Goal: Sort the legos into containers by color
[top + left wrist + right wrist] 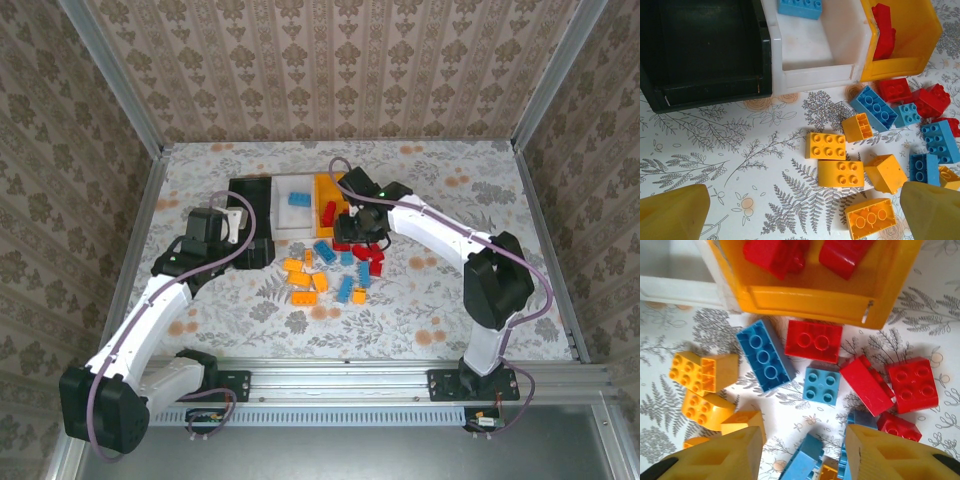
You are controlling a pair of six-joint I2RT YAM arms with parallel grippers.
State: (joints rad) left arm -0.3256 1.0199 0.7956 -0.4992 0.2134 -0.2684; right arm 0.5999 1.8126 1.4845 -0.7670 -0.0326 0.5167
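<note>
Right pincer (pixel 802 430) held parted and empty above loose legos (pixel 762 357) just beside the orange bin (pixel 810 302), two red ones laid inside it, left pincer (pixel 802 189) spread wide and empty left of orange legos (pixel 840 172), near white bin (pixel 815 75)

Legos (pixel 814 341): moulded plastic, smooth, glossy, studs catching light.
White bin (pixel 815 77): smooth plastic, slight sheen.
Black bin (pixel 710 92), left of white bin: plastic, duller (light marks at rim).
Orange-yellow bin (pixel 890 67), right of white bin: glossy plastic.
Table covering (pixel 715 145), before white bin: printed, matt.
</note>
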